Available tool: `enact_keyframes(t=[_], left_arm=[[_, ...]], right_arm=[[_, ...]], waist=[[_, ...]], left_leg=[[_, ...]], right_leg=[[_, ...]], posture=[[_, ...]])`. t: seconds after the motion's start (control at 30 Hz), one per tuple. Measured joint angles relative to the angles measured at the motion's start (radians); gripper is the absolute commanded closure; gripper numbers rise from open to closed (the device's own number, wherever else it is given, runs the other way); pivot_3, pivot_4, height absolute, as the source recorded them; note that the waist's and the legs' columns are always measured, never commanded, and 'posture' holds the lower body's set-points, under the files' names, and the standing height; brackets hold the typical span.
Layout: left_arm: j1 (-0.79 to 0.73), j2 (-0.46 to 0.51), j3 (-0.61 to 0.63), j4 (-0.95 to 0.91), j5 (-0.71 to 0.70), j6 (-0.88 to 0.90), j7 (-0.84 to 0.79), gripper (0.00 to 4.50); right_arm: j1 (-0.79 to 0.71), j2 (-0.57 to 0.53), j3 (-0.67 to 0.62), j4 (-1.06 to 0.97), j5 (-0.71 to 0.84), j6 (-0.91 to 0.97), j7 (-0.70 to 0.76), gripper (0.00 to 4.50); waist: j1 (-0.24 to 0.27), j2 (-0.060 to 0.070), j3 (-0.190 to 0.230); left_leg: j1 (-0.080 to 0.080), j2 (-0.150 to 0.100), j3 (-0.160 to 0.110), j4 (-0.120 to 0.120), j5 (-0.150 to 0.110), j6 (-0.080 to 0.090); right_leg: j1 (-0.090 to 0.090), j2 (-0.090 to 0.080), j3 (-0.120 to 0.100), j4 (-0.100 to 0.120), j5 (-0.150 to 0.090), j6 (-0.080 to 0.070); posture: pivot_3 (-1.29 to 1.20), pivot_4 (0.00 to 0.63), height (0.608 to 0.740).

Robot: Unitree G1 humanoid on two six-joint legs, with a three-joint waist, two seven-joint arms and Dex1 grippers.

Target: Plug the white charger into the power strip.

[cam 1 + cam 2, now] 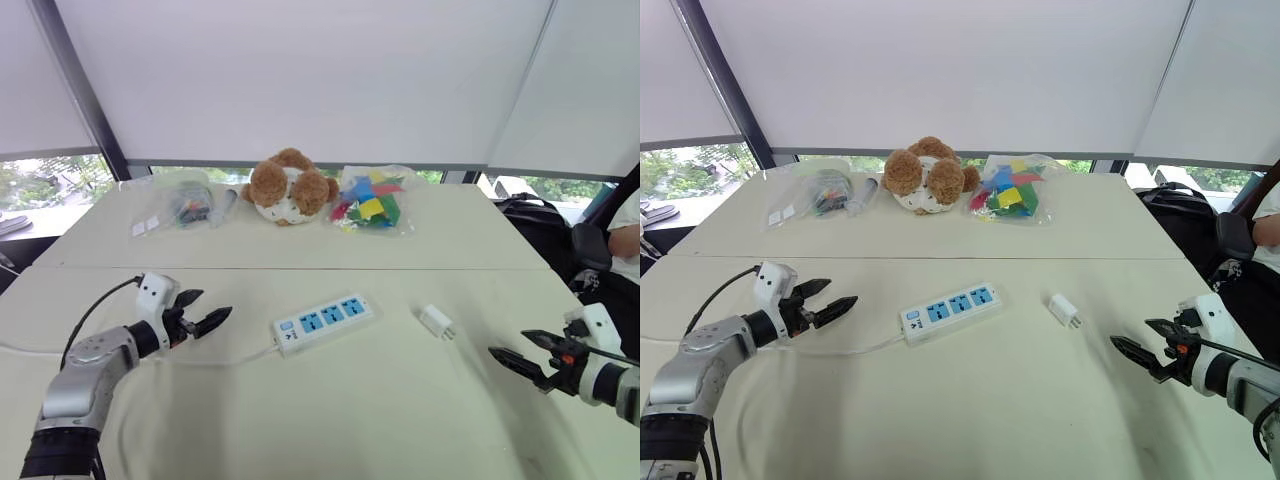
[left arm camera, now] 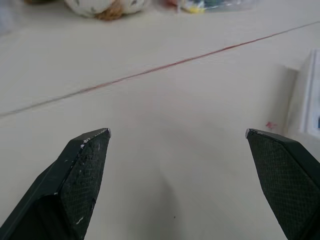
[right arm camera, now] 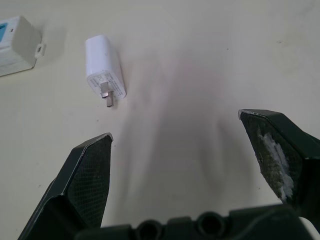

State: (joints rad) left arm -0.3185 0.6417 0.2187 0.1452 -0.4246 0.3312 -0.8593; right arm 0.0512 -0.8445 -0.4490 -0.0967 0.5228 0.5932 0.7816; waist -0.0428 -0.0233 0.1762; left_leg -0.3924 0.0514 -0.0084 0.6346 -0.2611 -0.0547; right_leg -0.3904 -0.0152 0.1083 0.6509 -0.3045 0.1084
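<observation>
bare table (image 1: pixel 330 420) surrounds power strip (image 1: pixel 323 322), white charger (image 1: pixel 436 321); left pincer (image 1: pixel 205 310), right pincer (image 1: pixel 517 352) wide open, empty.

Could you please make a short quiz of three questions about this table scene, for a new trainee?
1. True or false: the white charger is already plugged into the power strip.
2. Which claw is nearer the charger? A) the left claw B) the right claw
3. Fill in: the power strip has ___ blue socket faces.

Key
1. False. The charger lies on the table, apart from the strip, prongs free.
2. B. The right claw, open and empty, is on the charger's side; the left claw, also open, is beyond the strip's switch end.
3. Three.
</observation>
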Motion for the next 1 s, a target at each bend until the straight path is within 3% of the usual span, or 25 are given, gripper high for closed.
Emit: enact_keyframes(t=[0.13,0.27,0.5,0.9,1.0], left_arm=[[-0.043,0.085,-0.061,-0.001,-0.008,0.006,-0.204,0.0],[-0.084,0.096,-0.134,-0.008,-0.017,-0.002,-0.339,0.0],[-0.089,-0.033,-0.233,0.059,0.014,-0.07,-0.373,0.0],[-0.128,-0.195,-0.269,0.259,0.113,-0.257,-0.315,0.0],[-0.148,-0.207,-0.274,0.302,0.135,-0.303,-0.308,1.31]], right_arm=[[-0.024,-0.06,0.005,-0.112,0.115,0.134,0.088,0.06],[-0.089,-0.081,0.008,-0.238,0.239,0.253,0.108,0.06],[-0.129,-0.078,0.054,-0.322,0.277,0.322,0.054,0.06],[-0.129,-0.085,0.053,-0.351,0.285,0.353,0.025,0.06],[-0.132,-0.091,0.053,-0.35,0.281,0.353,0.025,0.0]], waist=[[-0.002,0.001,0.0],[-0.001,0.001,0.0],[0.005,0.0,0.001],[0.001,0.0,0.001],[0.002,0.0,0.001]], left_leg=[[0.0,0.0,0.0,0.0,0.0,0.0],[0.0,0.0,-0.001,0.0,0.0,0.0],[-0.002,0.0,-0.001,0.001,0.0,0.0],[-0.001,0.0,-0.001,0.003,0.0,0.0],[-0.001,0.0,-0.001,0.004,0.0,0.0]], right_leg=[[-0.001,0.0,0.0,0.001,0.0,0.0],[0.0,0.0,0.0,0.0,0.0,0.0],[-0.001,0.0,0.0,0.0,0.0,0.0],[0.0,0.0,0.0,0.001,0.001,0.001],[0.0,0.001,0.0,0.002,0.001,0.001]], posture=[[0.0,0.15,0.739],[0.0,0.15,0.739],[0.0,0.15,0.739],[0.0,0.15,0.739],[0.0,0.15,0.739]])
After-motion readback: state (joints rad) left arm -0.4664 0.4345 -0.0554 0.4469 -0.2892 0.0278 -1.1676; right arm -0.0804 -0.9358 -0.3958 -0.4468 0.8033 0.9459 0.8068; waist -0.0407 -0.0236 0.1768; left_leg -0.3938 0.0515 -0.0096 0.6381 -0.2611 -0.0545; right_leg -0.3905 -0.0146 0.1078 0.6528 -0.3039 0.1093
